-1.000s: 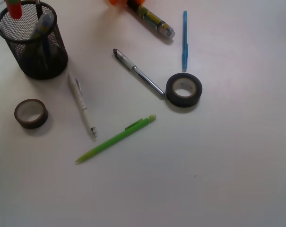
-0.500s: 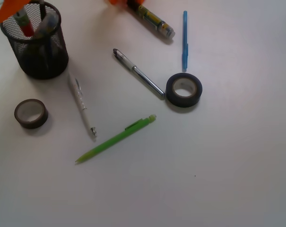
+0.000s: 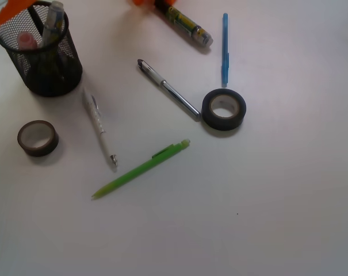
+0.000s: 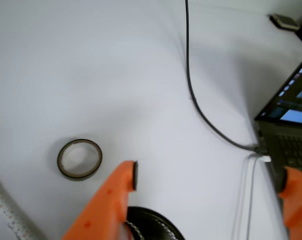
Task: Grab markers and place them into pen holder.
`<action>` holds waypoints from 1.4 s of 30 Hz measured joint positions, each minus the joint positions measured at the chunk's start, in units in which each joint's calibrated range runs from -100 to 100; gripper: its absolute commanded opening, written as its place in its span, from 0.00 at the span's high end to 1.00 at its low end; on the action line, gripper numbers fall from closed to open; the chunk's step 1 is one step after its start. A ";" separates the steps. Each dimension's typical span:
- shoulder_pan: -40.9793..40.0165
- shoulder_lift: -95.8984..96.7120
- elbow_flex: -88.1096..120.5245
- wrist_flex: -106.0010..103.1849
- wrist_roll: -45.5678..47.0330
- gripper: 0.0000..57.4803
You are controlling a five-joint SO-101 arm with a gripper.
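The pen holder is black wire mesh, matt, and the table is smooth matt white. The silver pen has a glossy metal barrel; the gripper is orange plastic.

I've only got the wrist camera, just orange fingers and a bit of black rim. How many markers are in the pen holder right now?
Observer: Two. In the front view the pen holder has the pink-capped marker and the blue-ended marker standing inside it.
Operator: Where's the third one?
Observer: The dark and yellow marker lies on the table near the top edge of the front view, just left of the blue pen.
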 measured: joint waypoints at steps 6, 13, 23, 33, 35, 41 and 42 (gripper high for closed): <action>-3.11 0.00 -15.72 18.83 6.59 0.45; -11.47 2.44 -28.75 43.20 11.62 0.45; -30.71 2.70 -21.92 66.70 7.91 0.49; -41.88 -19.25 9.70 56.41 -0.10 0.49; -42.10 -25.70 16.98 55.21 -0.44 0.49; -45.58 -36.41 33.42 54.95 -3.08 0.49; -46.98 -36.50 34.05 55.55 -4.10 0.49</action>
